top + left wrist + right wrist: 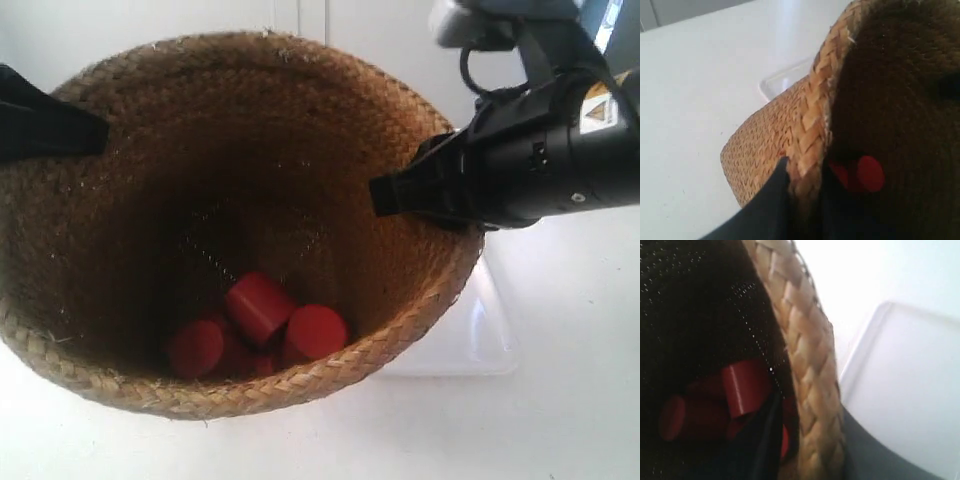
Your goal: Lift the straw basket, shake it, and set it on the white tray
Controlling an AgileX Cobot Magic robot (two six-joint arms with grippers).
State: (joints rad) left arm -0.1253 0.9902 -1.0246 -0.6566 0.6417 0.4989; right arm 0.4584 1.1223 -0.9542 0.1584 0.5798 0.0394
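The straw basket [120, 230] fills most of the exterior view, with red round blocks [258, 305] at its bottom. The white tray [480, 340] peeks out past its rim at the lower right. The left gripper [804, 167] pinches the braided rim, one finger inside and one outside, and the right gripper [809, 407] pinches it the same way.

Bright, washed-out white table [560, 420]; glare on tray [910, 390]. Basket [130, 200] interior deeply shadowed. Wrist views soft; fingers [765, 205] blurred close to lens.
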